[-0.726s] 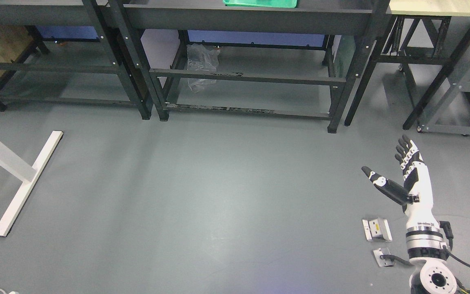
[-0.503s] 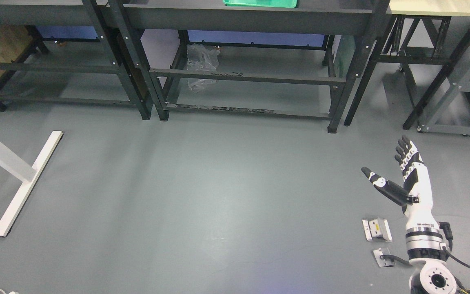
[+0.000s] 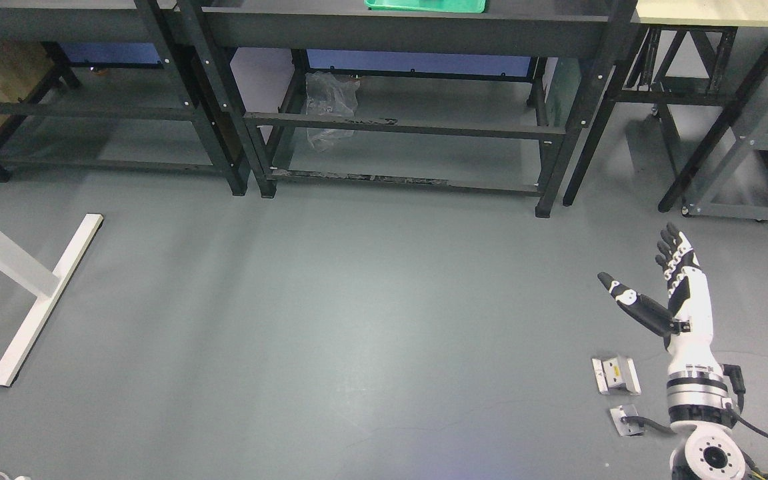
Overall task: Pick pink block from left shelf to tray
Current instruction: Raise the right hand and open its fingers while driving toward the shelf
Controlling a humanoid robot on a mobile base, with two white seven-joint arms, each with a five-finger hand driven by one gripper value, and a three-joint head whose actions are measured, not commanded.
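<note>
Tray [image 3: 424, 5], green, sits on the shelf [image 3: 397, 30] at top centre; right hand [image 3: 681, 293], lower right, fingers spread, holding nothing.

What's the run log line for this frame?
right hand: open, empty, raised over floor | left hand: not in view | pink block: not visible | green tray: on middle shelf top, at top edge | stage: pre-approach

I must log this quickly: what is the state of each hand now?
Left hand: not in view.
Right hand: open, fingers spread, holding nothing, raised over the floor at the lower right.
</note>
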